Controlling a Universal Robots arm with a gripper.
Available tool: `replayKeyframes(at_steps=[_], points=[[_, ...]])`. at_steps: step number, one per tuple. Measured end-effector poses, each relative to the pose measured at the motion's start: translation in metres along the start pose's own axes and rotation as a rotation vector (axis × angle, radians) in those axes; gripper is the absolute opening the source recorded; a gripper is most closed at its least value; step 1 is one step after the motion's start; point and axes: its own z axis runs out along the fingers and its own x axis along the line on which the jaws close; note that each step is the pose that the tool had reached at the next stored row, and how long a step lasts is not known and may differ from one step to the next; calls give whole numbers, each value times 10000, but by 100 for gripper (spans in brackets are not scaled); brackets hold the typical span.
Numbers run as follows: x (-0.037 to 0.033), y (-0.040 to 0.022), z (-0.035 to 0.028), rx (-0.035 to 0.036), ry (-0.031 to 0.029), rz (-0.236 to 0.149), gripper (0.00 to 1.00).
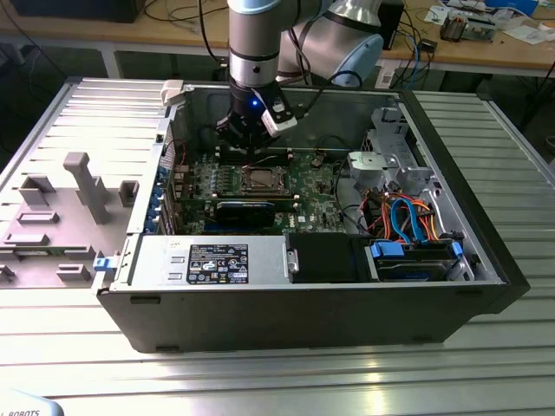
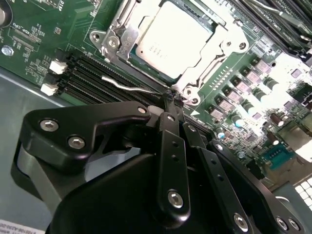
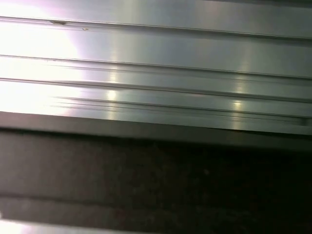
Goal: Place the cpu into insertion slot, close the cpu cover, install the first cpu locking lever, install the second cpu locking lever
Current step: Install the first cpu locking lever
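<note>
Ribbed aluminium table point(image 1: 286, 381), silvery square cpu point(image 2: 170, 41), black tool point(image 2: 173, 97)

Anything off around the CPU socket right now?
Nothing looks damaged. The cpu sits flat under the closed cpu cover. One thin locking lever lies off the socket, beside the memory slots, right by the gripper.

Overhead light is bright and even in the exterior view, with soft glare streaks on the ribbed tabletop point(image 1: 286, 381), while the second wrist view blows out white on the cpu point(image 2: 170, 39) and beside it, and the first wrist view is blurred, glaring above a dark band.
</note>
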Motion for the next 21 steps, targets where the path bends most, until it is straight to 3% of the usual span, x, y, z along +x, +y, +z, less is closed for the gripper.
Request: replayKeyframes(at_steps=[21], points=[[-238,-20,56,0,4,-1,11]])
